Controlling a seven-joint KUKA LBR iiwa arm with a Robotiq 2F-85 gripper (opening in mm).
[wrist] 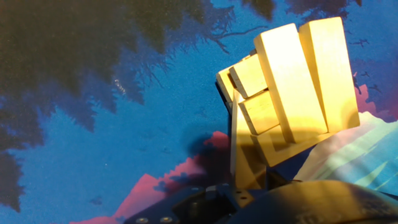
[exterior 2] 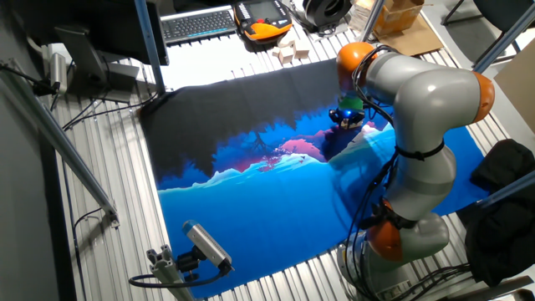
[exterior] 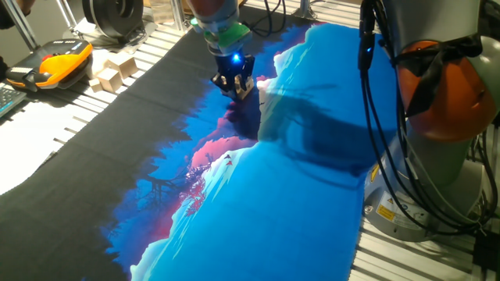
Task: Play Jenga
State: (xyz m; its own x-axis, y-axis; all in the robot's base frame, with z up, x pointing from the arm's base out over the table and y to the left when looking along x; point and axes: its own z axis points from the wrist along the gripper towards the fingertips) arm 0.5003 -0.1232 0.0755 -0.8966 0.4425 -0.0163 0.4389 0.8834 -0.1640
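blue printed cloth (exterior: 312, 195) covers slatted table (exterior 2: 100, 242); claw (exterior: 235, 84) at jenga tower (wrist: 292, 93), grip unclear.

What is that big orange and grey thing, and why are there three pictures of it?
It is a robot arm, a machine that bends like your arm does. At its end sits a small hand, the gripper, with two fingers. Two pictures come from cameras standing at different sides of the table. The third comes from a camera on the hand itself, looking down along the fingers. On the table lies a cloth printed blue, pink and black. On it stands a little Jenga tower of pale wooden blocks stacked crosswise. The hand is beside the tower, a little above the table, with the fingers part open, but I cannot tell whether they are holding a block. Off the cloth sit some chunkier wooden cubes and an orange handset.
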